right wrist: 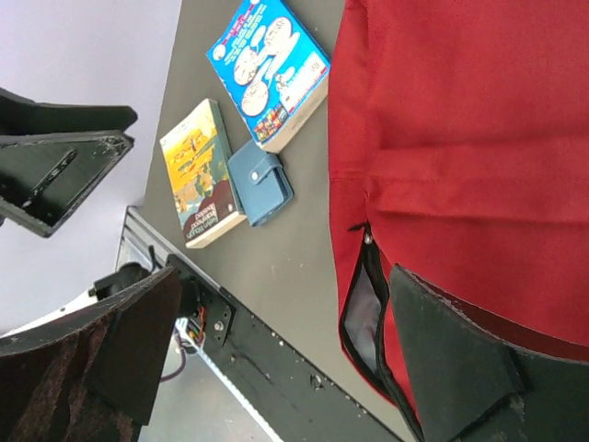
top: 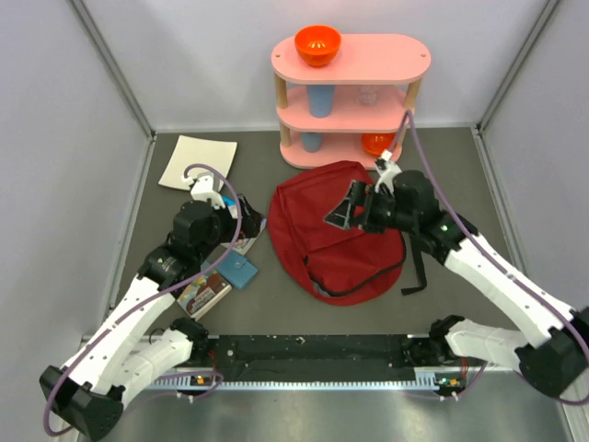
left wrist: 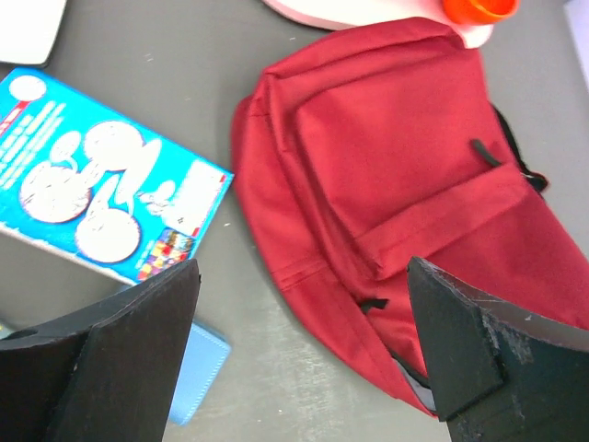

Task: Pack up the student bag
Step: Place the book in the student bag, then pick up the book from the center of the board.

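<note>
The student bag (top: pixel 336 230) is a dark-red backpack lying flat mid-table. Its side zipper (right wrist: pixel 363 313) gapes, showing grey lining. My left gripper (top: pixel 243 223) hovers just left of the bag, over a blue picture book (left wrist: pixel 101 184). It is open, with only bare table and the bag's edge (left wrist: pixel 405 184) between its fingers (left wrist: pixel 101 359). My right gripper (top: pixel 342 214) hangs over the bag's upper middle. It is open too, one finger (right wrist: pixel 460 368) above the red fabric (right wrist: pixel 460 138), with nothing held.
A blue wallet (top: pixel 239 271) and a yellow-and-dark paperback (top: pixel 204 293) lie left of the bag. A white square sheet (top: pixel 198 162) sits far left. A pink shelf (top: pixel 350 64) with orange bowls (top: pixel 317 44) and blue cups stands behind the bag. Grey walls enclose the sides.
</note>
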Available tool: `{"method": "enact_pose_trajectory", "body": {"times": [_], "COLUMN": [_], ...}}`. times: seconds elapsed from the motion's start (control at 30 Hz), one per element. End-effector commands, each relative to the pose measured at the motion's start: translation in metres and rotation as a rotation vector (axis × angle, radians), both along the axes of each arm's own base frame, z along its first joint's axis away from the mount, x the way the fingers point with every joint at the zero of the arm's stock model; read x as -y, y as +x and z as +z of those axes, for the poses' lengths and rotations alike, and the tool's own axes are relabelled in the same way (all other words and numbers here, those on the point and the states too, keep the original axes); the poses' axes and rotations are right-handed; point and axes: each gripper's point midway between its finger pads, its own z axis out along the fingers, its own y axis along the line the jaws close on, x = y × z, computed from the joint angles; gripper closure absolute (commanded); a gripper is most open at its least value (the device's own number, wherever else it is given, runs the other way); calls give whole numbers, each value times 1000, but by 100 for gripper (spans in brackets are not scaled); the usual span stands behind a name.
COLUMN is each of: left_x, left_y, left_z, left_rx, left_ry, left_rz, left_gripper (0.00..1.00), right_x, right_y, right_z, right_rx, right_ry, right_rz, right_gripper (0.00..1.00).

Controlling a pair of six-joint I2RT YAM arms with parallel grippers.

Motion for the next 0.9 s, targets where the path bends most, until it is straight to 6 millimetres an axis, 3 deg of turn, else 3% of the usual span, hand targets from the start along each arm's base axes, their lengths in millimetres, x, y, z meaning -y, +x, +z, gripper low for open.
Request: {"method": "enact_pose_trajectory", "body": {"times": [0.0,0.07,0.1,0.23,0.43,0.47,0.5,0.57,0.6,0.63,0.67,0.73,0.87], "left_x": [-14,-25,-29,-51,-62,-63,-64,-65,-65,-65,-66,-67,-68], "left_y": [12,22,25,36,39,40,40,41,40,41,40,41,42], "left_z": [-13,-16,-16,-27,-40,-42,-43,-46,-46,-46,-47,-49,-51], "left_rx": [-76,-87,-91,-140,-210,-210,-211,-222,-223,-226,-226,-218,-199], "left_ry": [-6,-10,-10,-22,-115,-122,-125,-135,-141,-147,-150,-158,-172], "left_rz": [41,80,96,161,204,212,220,225,228,232,239,246,261], "left_gripper": [1,1,1,1,1,1,1,1,1,2,2,2,1], "right_x": [-35,-47,-52,-78,-121,-127,-135,-141,-152,-157,-163,-170,-182], "right_y": [27,42,50,75,115,122,129,150,148,148,149,149,156], "right_z": [37,24,30,24,14,21,2,-9,-25,-28,-23,-32,-22], "right_rx": [113,85,100,103,109,137,139,192,185,183,199,201,241], "right_ry": [15,-18,-16,-49,-86,-81,-124,-190,-215,-218,-212,-224,-199], "right_rz": [111,126,132,189,272,277,290,228,279,302,314,334,356], "right_gripper": [6,6,6,6,6,6,6,6,6,6,6,6,5]}}
